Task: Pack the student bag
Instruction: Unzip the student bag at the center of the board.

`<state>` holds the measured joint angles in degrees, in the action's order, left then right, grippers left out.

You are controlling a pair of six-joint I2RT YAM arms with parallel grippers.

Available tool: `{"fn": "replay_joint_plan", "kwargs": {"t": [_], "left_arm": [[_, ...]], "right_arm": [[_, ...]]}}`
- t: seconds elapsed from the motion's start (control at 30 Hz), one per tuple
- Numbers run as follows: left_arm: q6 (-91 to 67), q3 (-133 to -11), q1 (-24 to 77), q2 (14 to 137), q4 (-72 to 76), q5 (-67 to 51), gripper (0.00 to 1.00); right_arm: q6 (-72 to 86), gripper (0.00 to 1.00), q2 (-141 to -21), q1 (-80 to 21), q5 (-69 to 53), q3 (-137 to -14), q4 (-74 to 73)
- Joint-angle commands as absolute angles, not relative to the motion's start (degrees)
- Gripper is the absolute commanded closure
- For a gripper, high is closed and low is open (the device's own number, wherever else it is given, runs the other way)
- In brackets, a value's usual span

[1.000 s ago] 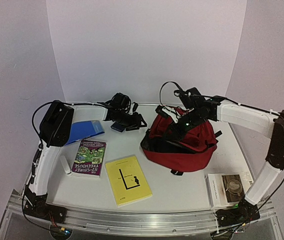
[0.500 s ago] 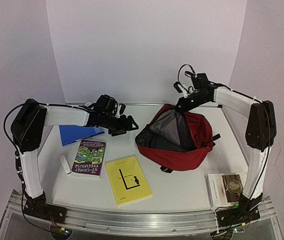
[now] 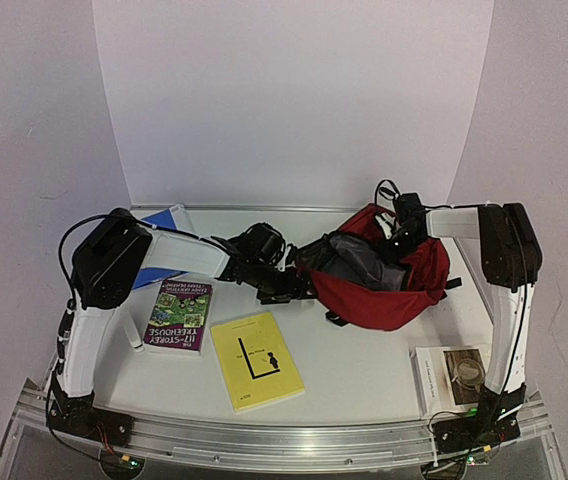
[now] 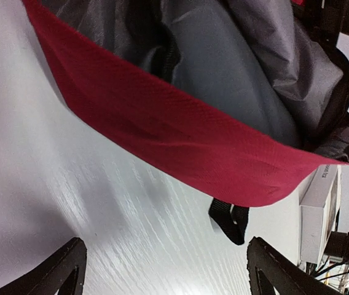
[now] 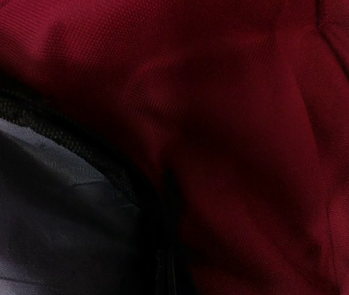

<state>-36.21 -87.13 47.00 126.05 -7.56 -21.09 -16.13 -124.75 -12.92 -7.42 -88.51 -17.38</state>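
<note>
Student bag [image 3: 394,292]: dark red soft backpack lying on its side on the right-centre of the bench [image 3: 364,375]. Its mouth gapes toward the left and shows blue-grey lining [image 4: 242,67]. A black strap end [image 4: 228,220] pokes out under its near edge.
Left fingers [image 4: 64,271]: spread wide with only bare bench between them. They sit low, just outside the bag's open mouth, tips toward its red near lip. Contact with the fabric cannot be told.
Right fingers [image 3: 394,240]: closed on the bag's raised far rim. Their wrist view is filled with red fabric and a wedge of lining, and the tips themselves are hidden.
Bag relative to fingers: it lies between the two sets, left at the mouth and right at the upper back edge.
Yellow book [image 3: 256,360]: flat on the bench, nearer the front than the left fingers, apart from the bag.
Treehouse book [image 3: 179,315]: just left of the yellow book.
White tube [image 3: 132,333]: beside that book's left edge.
Blue folder [image 3: 169,217]: far left, mostly hidden behind the left arm.
White book [image 3: 454,372]: near right corner, in front of the bag and apart from it.
</note>
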Motion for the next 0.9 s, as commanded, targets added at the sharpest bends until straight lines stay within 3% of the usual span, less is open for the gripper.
{"fn": "replay_joint_plan", "kwargs": {"t": [0.0,0.13,0.43,0.87], "left_arm": [[-37.8,-93.2,46.2,129.5,-8.6,-20.9,0.09],[-36.8,-93.0,46.9,129.1,-8.2,-20.6,0.17],[-27.1,-97.9,53.6,123.6,-11.6,-10.5,0.08],[-22.5,-123.0,54.2,138.5,-16.5,-10.9,0.07]], "right_arm": [[-16.1,1.00,-126.7,-13.2,-3.1,-88.2,-16.0],[-14.5,1.00,-126.6,-13.2,-2.5,-90.3,-16.1],[-11.1,1.00,-124.4,-13.1,-6.1,-92.7,-16.3],[-9.6,1.00,-122.5,-13.2,-10.0,-89.6,-17.3]]}}
